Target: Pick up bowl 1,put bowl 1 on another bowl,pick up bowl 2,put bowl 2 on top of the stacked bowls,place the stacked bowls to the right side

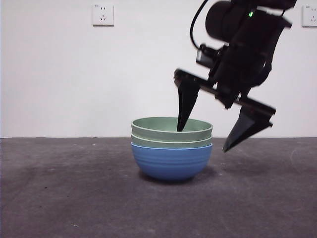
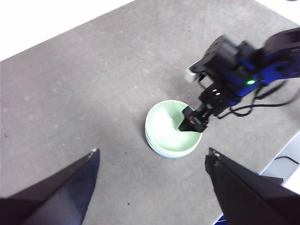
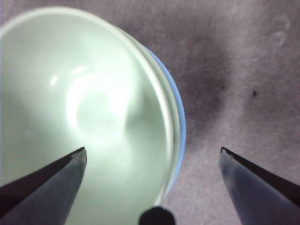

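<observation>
Blue shows only as a thin rim under the green in both wrist views. Three bowls make up the stacked bowls [image 1: 171, 148]: the blue bowl [image 1: 171, 161] at the bottom and two pale green bowls [image 1: 171, 131] nested inside, standing mid-table [image 1: 59, 198]. The right gripper [image 1: 225, 126] straddles the stack's rim, jaws wide apart (one inside, one outside). The left gripper [image 2: 152, 159] hangs high above, jaws also apart. Two wall sockets [image 1: 103, 14] sit behind.

My right gripper [image 1: 203, 138] has black jaws, as does my left gripper [image 2: 152, 157]. The stacked bowls [image 1: 171, 147] show a blue ribbed bowl [image 1: 171, 159] at the bottom and two pale green bowls [image 1: 171, 130] inside it, plain and smooth within. The table [image 1: 59, 198] is dark grey and speckled; the wall [image 1: 74, 74] is white.
</observation>
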Motion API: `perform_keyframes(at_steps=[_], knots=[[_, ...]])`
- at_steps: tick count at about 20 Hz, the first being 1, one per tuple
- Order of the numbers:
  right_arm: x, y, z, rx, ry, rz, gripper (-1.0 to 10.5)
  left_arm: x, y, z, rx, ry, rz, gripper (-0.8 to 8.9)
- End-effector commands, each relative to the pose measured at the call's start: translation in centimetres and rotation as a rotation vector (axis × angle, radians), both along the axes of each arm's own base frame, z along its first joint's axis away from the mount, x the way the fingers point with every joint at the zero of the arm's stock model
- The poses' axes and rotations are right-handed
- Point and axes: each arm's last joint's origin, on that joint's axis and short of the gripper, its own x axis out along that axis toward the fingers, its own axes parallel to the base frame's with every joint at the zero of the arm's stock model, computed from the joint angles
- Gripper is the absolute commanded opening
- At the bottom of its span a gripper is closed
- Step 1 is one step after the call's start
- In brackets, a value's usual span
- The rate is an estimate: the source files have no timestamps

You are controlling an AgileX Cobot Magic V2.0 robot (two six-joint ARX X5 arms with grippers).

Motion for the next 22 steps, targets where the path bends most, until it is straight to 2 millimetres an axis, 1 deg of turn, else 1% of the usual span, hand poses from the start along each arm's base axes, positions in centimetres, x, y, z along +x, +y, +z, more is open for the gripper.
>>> perform_keyframes(at_steps=[1, 2, 3, 8, 13, 22], knots=[[0.25, 0.18, -0.97, -0.003, 0.032, -0.02, 4.7, -0.27, 0.12, -0.01, 0.006, 0.0, -0.01, 3.8], [0.3, 0.21, -1.17, -0.006, 0.037, -0.02, 4.6, -0.34, 0.17, -0.01, 0.006, 0.0, -0.01, 3.8], [0.33, 0.22, -1.31, -0.008, 0.041, -0.02, 4.2, -0.37, 0.18, -0.02, 0.007, 0.002, -0.011, 3.8], [0.34, 0.26, -1.39, -0.012, 0.04, -0.011, 1.6, -0.48, 0.19, -0.15, 0.007, 0.023, -0.027, 3.8], [0.34, 0.26, -1.39, -0.018, 0.032, 0.005, 0.0, -0.5, 0.16, -0.15, 0.0, 0.027, -0.038, 3.77], [0.34, 0.24, -1.28, -0.02, 0.021, 0.019, -0.1, -0.49, 0.15, -0.15, 0.0, 0.027, -0.038, 3.77]])
